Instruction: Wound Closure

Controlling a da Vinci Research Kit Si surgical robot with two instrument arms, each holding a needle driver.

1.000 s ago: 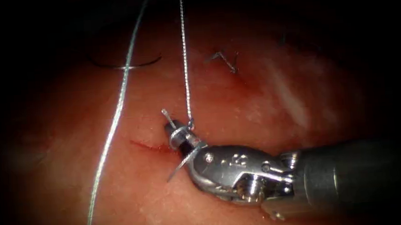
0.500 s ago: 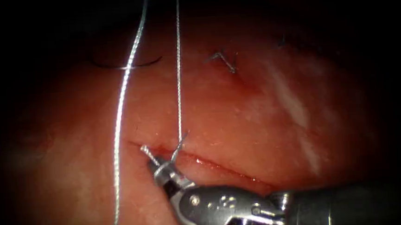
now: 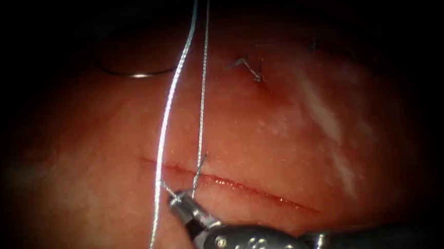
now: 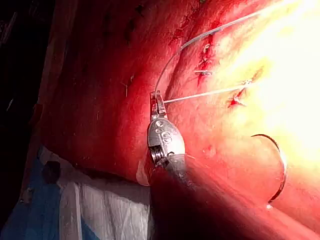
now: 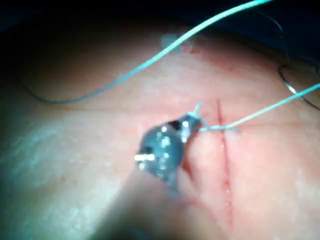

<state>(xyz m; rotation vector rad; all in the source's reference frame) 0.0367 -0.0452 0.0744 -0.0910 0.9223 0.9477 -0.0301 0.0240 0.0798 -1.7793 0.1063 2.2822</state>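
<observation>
The tissue (image 3: 284, 126) carries a slanting cut (image 3: 246, 186). My right tool (image 3: 179, 198) comes in from the lower right. Its jaws are shut on the thread's short end, just on the near side of the cut's left part. From there one thread strand (image 3: 200, 105) rises and leaves the top of the endoscope view. A second strand (image 3: 168, 122) runs beside it on its left. The curved needle (image 3: 137, 74) lies free on the tissue, on the far side of the cut's left end, held by nothing. The right tool (image 4: 157, 102) (image 5: 192, 121) grips the thread (image 4: 205, 93) (image 5: 260, 112) beside the cut (image 5: 225, 160); the needle (image 4: 280, 165) lies apart.
An earlier stitch with cut thread ends (image 3: 249, 69) sits on the tissue to the upper right of the cut. More stitches (image 4: 205, 55) line the tissue, and a blue and white drape (image 4: 75, 200) lies at its edge.
My right tool has moved down and to the left across the cut, drawing the short thread end with it. The long left strand has swung right, closer to the other strand.
</observation>
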